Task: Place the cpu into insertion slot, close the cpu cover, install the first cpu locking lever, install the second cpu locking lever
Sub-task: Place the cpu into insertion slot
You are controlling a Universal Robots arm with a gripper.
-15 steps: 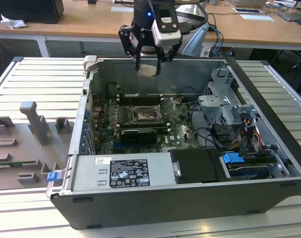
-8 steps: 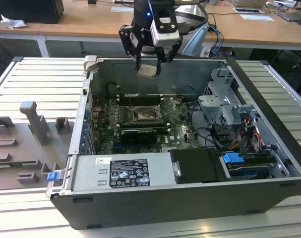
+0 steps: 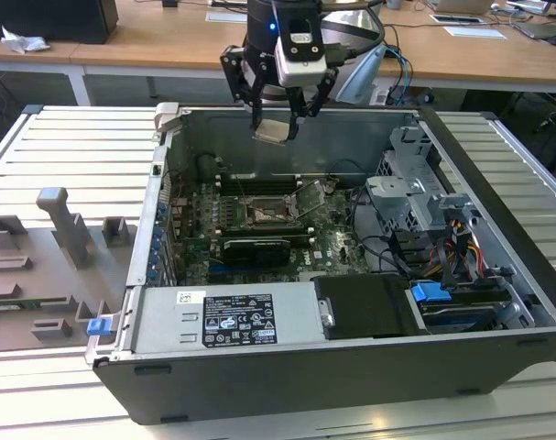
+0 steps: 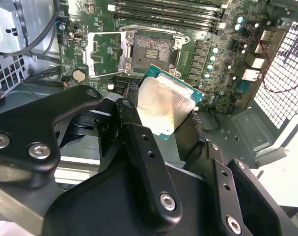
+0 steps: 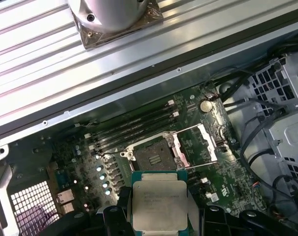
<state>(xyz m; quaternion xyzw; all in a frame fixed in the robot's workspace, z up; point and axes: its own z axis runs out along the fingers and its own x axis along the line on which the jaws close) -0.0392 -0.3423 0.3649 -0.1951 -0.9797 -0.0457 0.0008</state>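
Note:
My gripper (image 3: 276,126) hangs above the open computer case, shut on the cpu (image 3: 271,131), a flat silvery-beige square on a green edge. In both wrist views the cpu (image 4: 163,104) (image 5: 160,206) sits between the black fingers (image 4: 135,135), well above the motherboard. Below it lies the insertion slot (image 3: 263,214) (image 4: 152,49) (image 5: 151,153), bare and uncovered. The cpu cover (image 3: 310,196) (image 4: 105,53) (image 5: 198,143), a thin silvery frame with an open window, is swung back beside the slot on its hinge. I cannot make out the locking levers.
Memory slots (image 3: 259,180) run behind the socket. A labelled power supply (image 3: 224,319) fills the case's near side, with a drive cage (image 3: 413,179) and cables at the exterior view's right. Grey fixtures (image 3: 65,229) stand on the slatted table at the exterior view's left.

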